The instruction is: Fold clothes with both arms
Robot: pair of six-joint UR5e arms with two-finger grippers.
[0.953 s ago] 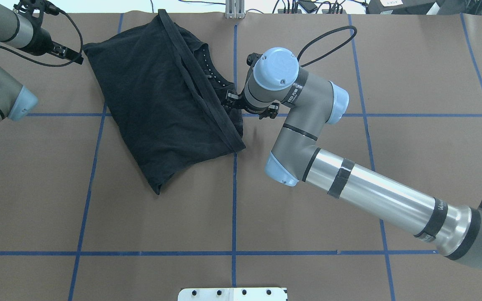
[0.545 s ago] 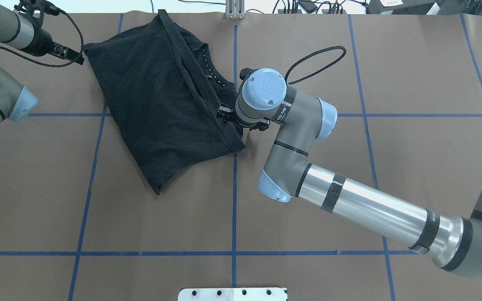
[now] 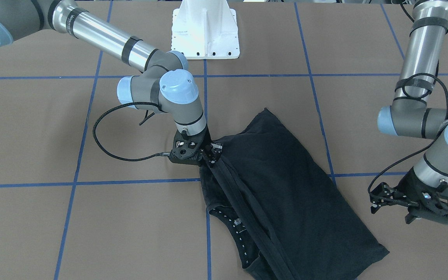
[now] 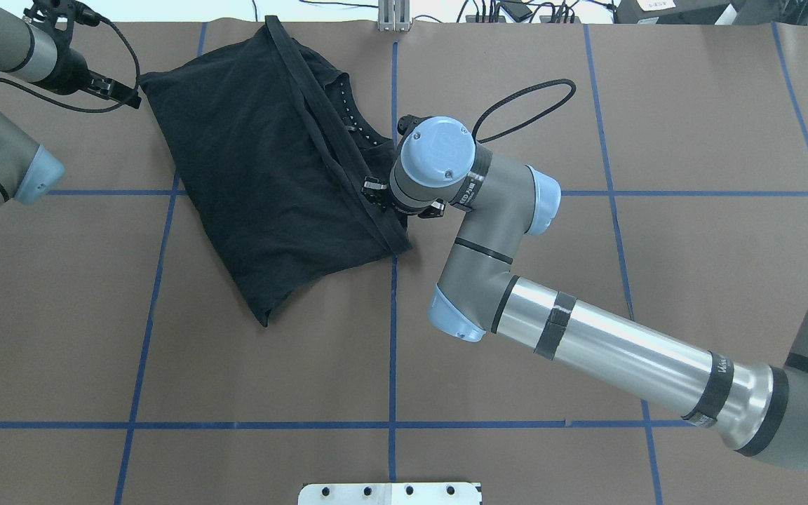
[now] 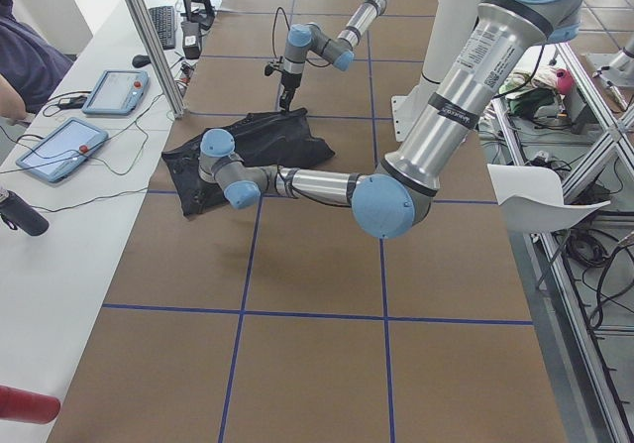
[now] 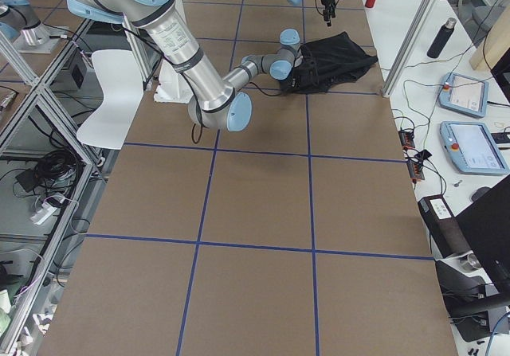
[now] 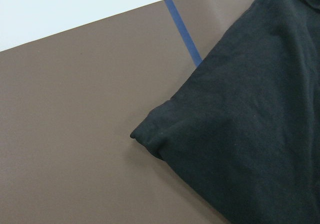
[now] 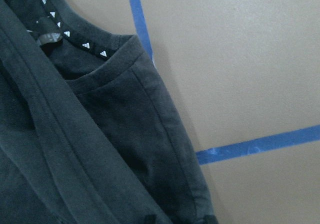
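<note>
The only marking I can see is a row of tiny white triangles (image 8: 95, 47) along the collar (image 8: 120, 51), with no words I can read. My right gripper (image 3: 211, 155) rests on the folded edge of the shirt (image 4: 264, 175), fingertips slightly apart. My left gripper (image 4: 123, 97) hovers just beside the shirt's corner at the far side of the table (image 4: 586, 315), and it is wide open.

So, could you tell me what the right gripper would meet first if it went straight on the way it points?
The black T-shirt: the right gripper points down at its folded edge, so cloth should come first, with the table right under it. How much gap remains is unclear.
</note>
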